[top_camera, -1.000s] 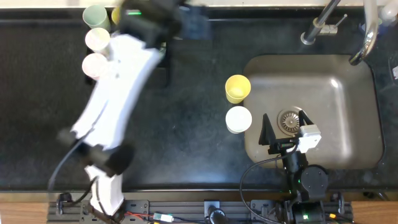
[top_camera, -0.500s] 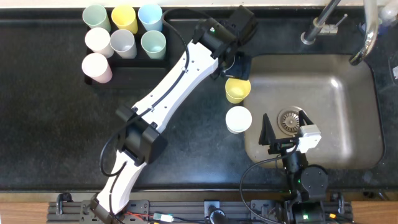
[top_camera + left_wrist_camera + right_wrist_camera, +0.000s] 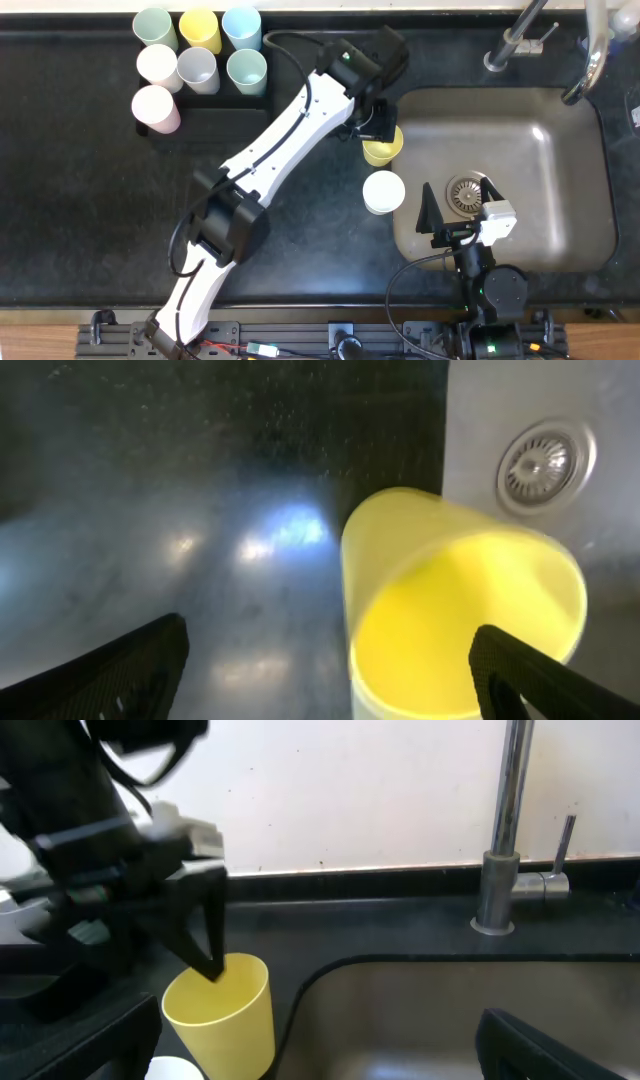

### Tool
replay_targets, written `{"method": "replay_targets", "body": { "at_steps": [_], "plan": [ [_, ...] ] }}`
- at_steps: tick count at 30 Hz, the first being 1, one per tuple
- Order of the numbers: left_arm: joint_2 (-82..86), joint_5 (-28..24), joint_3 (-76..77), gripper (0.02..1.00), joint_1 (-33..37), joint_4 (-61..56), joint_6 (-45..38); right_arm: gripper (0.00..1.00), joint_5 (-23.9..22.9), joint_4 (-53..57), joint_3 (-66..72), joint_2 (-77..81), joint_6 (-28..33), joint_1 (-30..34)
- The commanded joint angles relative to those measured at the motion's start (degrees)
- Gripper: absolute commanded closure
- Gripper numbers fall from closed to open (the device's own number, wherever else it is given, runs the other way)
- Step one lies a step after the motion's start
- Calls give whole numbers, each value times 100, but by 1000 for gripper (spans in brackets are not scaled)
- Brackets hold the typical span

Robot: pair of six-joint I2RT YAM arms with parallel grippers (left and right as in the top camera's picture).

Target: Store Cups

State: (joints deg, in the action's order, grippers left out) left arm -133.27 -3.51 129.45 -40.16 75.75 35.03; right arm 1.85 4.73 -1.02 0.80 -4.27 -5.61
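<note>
Left gripper (image 3: 382,128), fingers spread, hovers over yellow cup (image 3: 380,152)

Overhead and wrists, common yellow cup (image 3: 386,151)

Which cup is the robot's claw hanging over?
The yellow cup beside the sink, next to the white cup. The left claw hangs open over it; the other cups stand grouped far off.
</note>
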Motion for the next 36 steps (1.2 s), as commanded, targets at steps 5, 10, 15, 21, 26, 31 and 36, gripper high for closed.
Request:
{"method": "replay_targets", "body": {
  "at_steps": [5, 10, 15, 21, 26, 31, 36],
  "plan": [
    [31, 114, -643, 500, -59, -866, 151, 5, -42, -33, 74, -55, 22, 28],
    [31, 168, -647, 982, -59, -863, 149, 3, -42, -33, 74, -55, 22, 28],
    [129, 271, -647, 982, -59, -896, 149, 3, -39, -33, 74, -55, 22, 28],
    [1064, 1270, -649, 982, 332, -903, 146, 3, -42, -33, 74, -55, 22, 28],
    [1904, 1633, -649, 985, 1305, -826, -341, 3, -42, -33, 74, -55, 22, 28],
    [2299, 1580, -651, 982, 2455, -302, -837, 3, -42, -33, 74, -55, 22, 28],
    [2332, 1419, -691, 982, 3265, 380, -1425, 5, -42, -33, 74, -55, 22, 28]
  ]
}}
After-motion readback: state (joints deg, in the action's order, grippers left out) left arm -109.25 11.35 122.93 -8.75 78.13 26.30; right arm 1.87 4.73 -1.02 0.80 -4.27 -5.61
